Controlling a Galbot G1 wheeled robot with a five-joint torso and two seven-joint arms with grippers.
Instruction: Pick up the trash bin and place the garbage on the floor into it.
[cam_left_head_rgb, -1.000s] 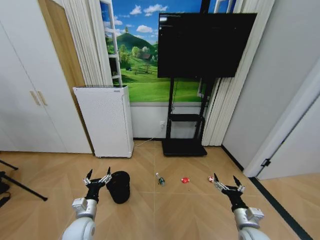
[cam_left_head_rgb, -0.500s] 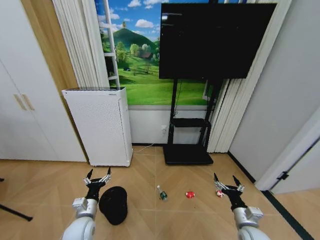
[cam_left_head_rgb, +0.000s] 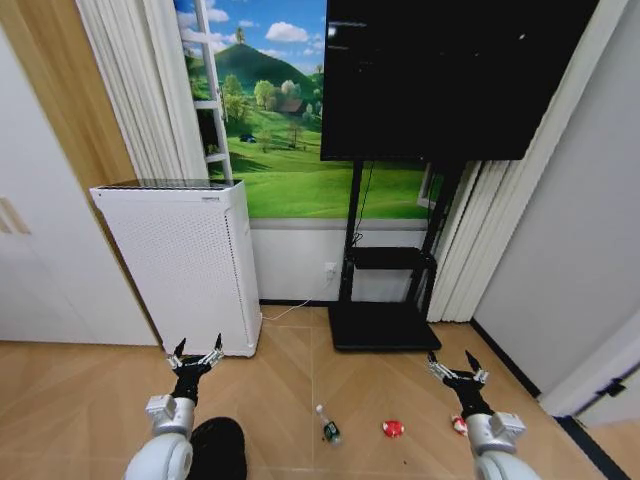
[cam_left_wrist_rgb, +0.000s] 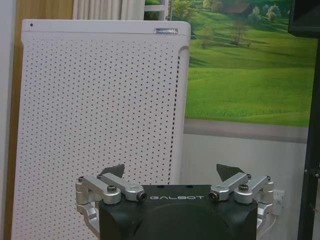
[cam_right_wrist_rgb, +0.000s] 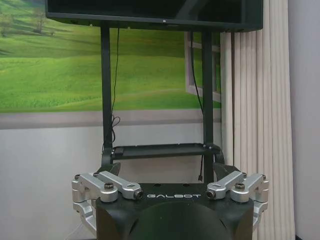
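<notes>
The black trash bin (cam_left_head_rgb: 221, 447) stands on the parquet floor (cam_left_head_rgb: 80, 400) at the head view's bottom edge, just right of my left arm and partly cut off. The garbage lies in a row to its right: a clear bottle (cam_left_head_rgb: 327, 428) with a green label, a red wrapper (cam_left_head_rgb: 393, 428), and a white-and-red scrap (cam_left_head_rgb: 459, 424) beside my right wrist. My left gripper (cam_left_head_rgb: 197, 352) (cam_left_wrist_rgb: 171, 172) is held up, open, with nothing in it, above and behind the bin. My right gripper (cam_left_head_rgb: 452, 362) (cam_right_wrist_rgb: 167, 170) is also raised, open, with nothing between its fingers.
A tall white perforated appliance (cam_left_head_rgb: 180, 265) (cam_left_wrist_rgb: 100, 100) stands against the wall on the left. A black TV stand (cam_left_head_rgb: 385, 310) (cam_right_wrist_rgb: 155, 150) with its base plate sits centre-right under a dark screen (cam_left_head_rgb: 450, 80). White curtains (cam_left_head_rgb: 480, 250) hang to the right.
The whole picture has shifted: the camera has come closer to the wall, so the bin and litter sit lower in view. Both arms keep the same raised pose, open.
</notes>
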